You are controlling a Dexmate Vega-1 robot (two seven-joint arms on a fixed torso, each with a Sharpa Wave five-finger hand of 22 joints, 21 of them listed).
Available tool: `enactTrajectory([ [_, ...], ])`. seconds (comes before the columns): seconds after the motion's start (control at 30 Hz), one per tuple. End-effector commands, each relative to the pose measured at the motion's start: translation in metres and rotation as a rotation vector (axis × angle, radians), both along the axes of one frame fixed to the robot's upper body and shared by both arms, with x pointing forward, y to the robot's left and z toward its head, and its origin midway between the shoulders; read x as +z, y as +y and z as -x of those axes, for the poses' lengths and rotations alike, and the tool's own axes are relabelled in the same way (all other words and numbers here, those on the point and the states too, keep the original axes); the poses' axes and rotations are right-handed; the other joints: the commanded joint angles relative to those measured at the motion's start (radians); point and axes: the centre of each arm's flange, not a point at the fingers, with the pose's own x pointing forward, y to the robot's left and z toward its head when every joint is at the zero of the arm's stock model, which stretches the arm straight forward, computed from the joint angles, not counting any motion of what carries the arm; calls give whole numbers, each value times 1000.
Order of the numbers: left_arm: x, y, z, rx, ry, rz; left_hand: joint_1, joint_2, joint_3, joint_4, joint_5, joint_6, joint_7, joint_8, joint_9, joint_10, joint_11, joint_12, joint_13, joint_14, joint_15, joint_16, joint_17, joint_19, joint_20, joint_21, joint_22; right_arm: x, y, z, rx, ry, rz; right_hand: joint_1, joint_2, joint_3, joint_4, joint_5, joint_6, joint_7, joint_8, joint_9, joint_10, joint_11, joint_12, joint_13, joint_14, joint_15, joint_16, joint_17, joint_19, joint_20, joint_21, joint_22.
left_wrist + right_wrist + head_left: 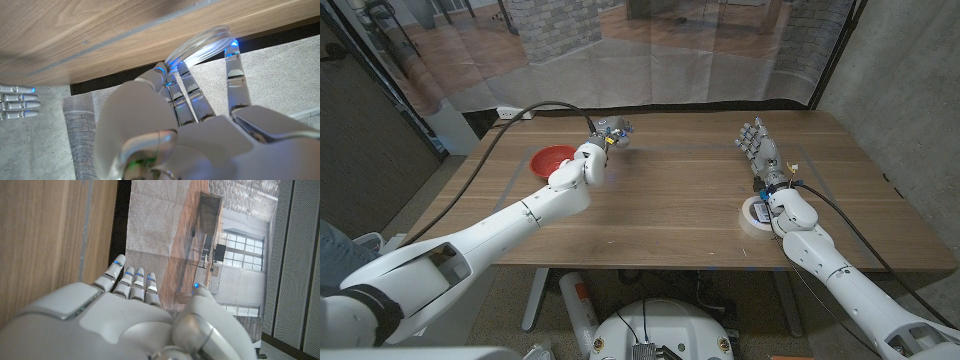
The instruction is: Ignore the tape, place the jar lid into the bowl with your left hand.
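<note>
Clear plastic is what you have at your left hand's fingertips: the jar lid sits pinched edge-on between the fingers and the thumb, its rim catching the blue light of the fingertip sensors in the left wrist view. In the head view your left hand holds it above the far part of the wooden worktop, just beside the red bowl, on the side of the bowl toward the worktop's middle. The lid itself is too small there to make out clearly. The bowl stands on the worktop near its far left edge, and your left forearm runs close past it, reaching up from the near left corner.

Well apart from the bowl, across the worktop, your right hand stands with its fingers straight, together and pointing away from you, holding nothing. In the right wrist view you see that hand's palm side, with the fingers side by side and the thumb set apart. You can also see those fingertips at the edge of the left wrist view.

The roll of white tape lies flat on the worktop, far from the bowl, just beside your right wrist. Beyond the worktop's far edge hangs a sheet printed with a room scene.
</note>
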Motion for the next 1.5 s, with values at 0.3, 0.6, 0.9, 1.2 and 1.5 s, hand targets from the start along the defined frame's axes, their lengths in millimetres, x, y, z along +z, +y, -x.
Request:
enactTrajectory([
  [0.3,5,6,19,0,-25,-1,9,-3,5,4,5,10,-4,-4,4,8,4,-3,3,7,-13,-5,5,92,-124,-1,6,-4,0,0,3,0,-1,1,8,2,-7,-3,7,-2,7,2,3,-1,1,6,3,-5,-2,3,13,2,-8,3],
  [0.6,5,11,26,-1,-27,6,7,-3,5,5,5,10,-4,-6,5,10,4,-5,4,10,-15,-6,6,90,-125,-1,6,-5,0,1,5,2,-5,0,9,1,-7,-4,7,-2,7,2,2,0,1,6,3,-5,-2,3,14,2,-11,3],
  [0.9,6,17,33,10,-36,7,6,-4,4,6,5,13,-5,-7,5,12,2,-6,5,13,-17,-7,7,88,-129,0,6,-8,-1,2,4,5,-10,0,9,1,-8,-4,6,-1,6,2,3,-1,1,6,3,-5,-2,3,15,2,-14,4],
  [1.2,9,25,40,-8,-41,31,3,-5,4,7,5,15,-7,-8,5,19,0,-6,6,16,-19,-9,8,86,-132,0,7,-5,-2,3,3,-1,-2,0,10,1,-9,-4,7,-1,6,2,4,0,1,6,3,-5,-2,3,16,1,-17,4],
  [1.5,10,36,48,-18,-51,45,3,-4,5,7,5,17,-8,-10,5,20,-1,-8,8,19,-21,-9,9,84,-136,0,7,-2,-3,1,2,3,3,0,10,1,-10,-4,7,0,7,2,3,-1,1,6,4,-5,-2,3,20,-2,-19,4],
])
